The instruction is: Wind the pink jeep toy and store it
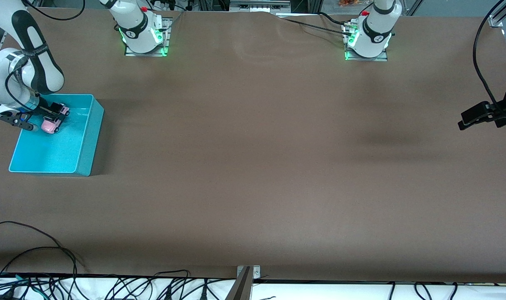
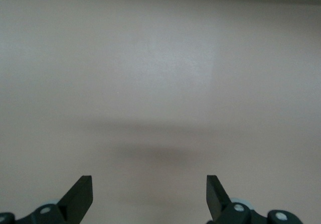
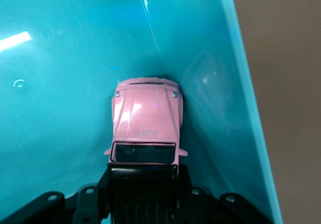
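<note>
The pink jeep toy (image 1: 51, 123) (image 3: 145, 118), light pink with a black roof, is inside the turquoise bin (image 1: 88, 137) at the right arm's end of the table. Its nose points at the bin's wall (image 3: 200, 83). My right gripper (image 1: 53, 113) (image 3: 144, 189) reaches into the bin and is opening around the jeep's black rear. My left gripper (image 1: 472, 118) (image 2: 149, 196) hangs open over bare table at the left arm's end, with nothing between its fingers.
The brown table top (image 1: 253, 166) stretches between the two arm bases (image 1: 144, 37) (image 1: 367, 41). Black cables (image 1: 90, 283) lie along the table edge nearest the front camera. A cable (image 1: 482, 62) hangs by the left arm.
</note>
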### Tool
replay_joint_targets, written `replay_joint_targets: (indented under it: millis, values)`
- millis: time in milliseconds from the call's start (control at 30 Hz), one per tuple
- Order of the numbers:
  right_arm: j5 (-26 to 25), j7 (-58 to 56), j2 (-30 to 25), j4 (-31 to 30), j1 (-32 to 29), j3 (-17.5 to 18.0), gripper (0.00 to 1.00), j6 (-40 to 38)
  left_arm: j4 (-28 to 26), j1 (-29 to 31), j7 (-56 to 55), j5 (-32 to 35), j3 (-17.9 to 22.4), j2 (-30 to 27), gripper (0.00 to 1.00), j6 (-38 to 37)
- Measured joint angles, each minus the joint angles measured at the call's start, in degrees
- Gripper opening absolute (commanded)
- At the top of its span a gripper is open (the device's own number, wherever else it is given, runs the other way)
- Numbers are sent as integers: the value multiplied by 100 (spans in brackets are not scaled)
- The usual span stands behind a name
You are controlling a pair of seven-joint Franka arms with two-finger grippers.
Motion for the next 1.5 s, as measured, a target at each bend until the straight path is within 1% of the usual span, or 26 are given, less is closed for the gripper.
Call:
replay_joint_targets:
  millis: [167,367,500,600,700,800,933,1033,1133,1200,1267,1300,1500]
  values:
    - [0,1,26,-2,0,10,100,-22,-12,0,3,0,21,-24,100,-16]
    - [0,3,22,1,2,24,100,-51,-17,-10,4,-4,-20,-79,100,-337]
    - [0,2,-111,54,4,27,100,-277,-17,-12,4,-6,-74,-205,100,-464]
    - [0,0,-336,112,6,81,100,-589,-16,-14,3,-7,-139,-335,100,-571]
    - [-1,-1,-586,139,9,202,100,-855,-16,-20,-4,-7,-194,-455,100,-691]
    - [-1,0,-828,143,14,410,100,-1100,-31,-20,-4,-7,-202,-538,100,-807]
    - [-1,23,-1103,157,20,666,100,-1389,-90,-19,-2,-7,-186,-546,100,-832]
    - [-1,26,-1350,225,23,833,100,-1834,-169,-19,-2,-7,-185,-505,100,-831]
    - [0,29,-1609,469,25,1025,100,-2619,-240,-19,-2,-7,-185,-430,100,-821]
    - [46,52,-1761,837,34,1220,100,-3338,-252,-18,-2,-7,-182,-369,100,-818]
    - [201,78,-1841,1210,45,1402,100,-3860,-252,-17,-2,-7,-178,-328,100,-816]
    - [637,136,-1889,1997,108,1708,100,-4570,-252,-3,-2,-7,-155,-276,100,-813]
    - [1058,188,-1872,2420,129,1891,100,-4725,-252,10,-2,-7,-134,-264,100,-790]
